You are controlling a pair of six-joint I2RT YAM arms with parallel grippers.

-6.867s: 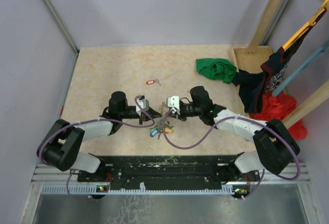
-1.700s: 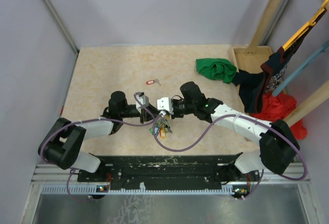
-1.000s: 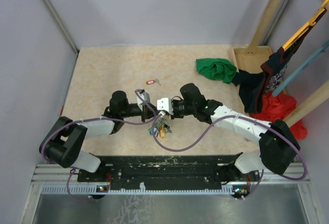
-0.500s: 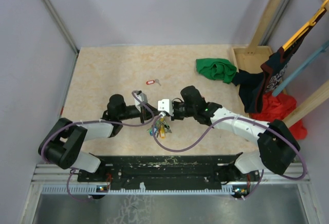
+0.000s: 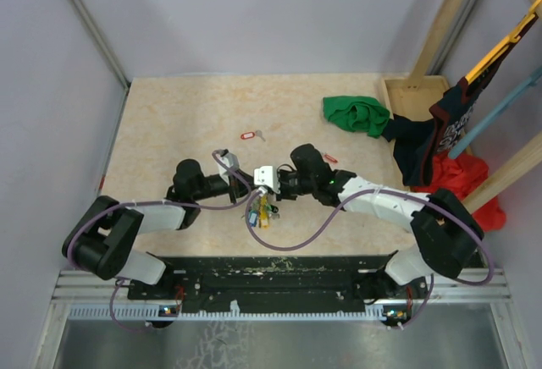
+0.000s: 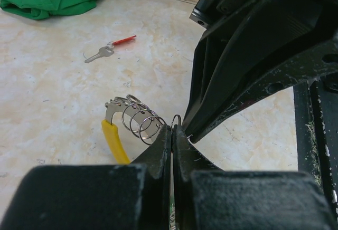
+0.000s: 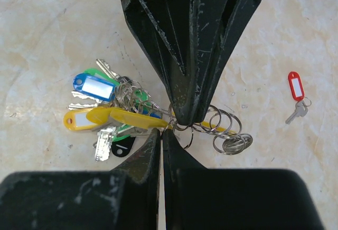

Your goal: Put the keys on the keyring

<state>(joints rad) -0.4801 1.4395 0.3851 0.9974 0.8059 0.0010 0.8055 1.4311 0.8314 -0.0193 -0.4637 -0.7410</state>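
Both grippers meet tip to tip at mid-table, with the keyring (image 5: 261, 212) and its bunch below them. My left gripper (image 6: 172, 131) is shut on a thin wire loop of the keyring (image 6: 177, 118). The right gripper (image 7: 162, 133) is shut on the same thin ring, right beside the left fingers (image 7: 182, 82). Several silver keys (image 7: 105, 137) hang on the keyring with a blue tag (image 7: 94, 86), a yellow tag (image 7: 79, 118) and green and black ones. A yellow-sleeved piece (image 6: 113, 140) carries several small split rings (image 7: 227, 130). I cannot make out a loose key in either jaw.
A key with a red oblong tag (image 5: 248, 135) lies farther back on the table. A small red item (image 5: 329, 159) sits behind the right arm. A green cloth (image 5: 356, 113), dark and red garments (image 5: 440, 157) and a wooden tray (image 5: 413, 94) are at the back right.
Both grippers and the bunch have shifted slightly. Both jaws stayed shut.
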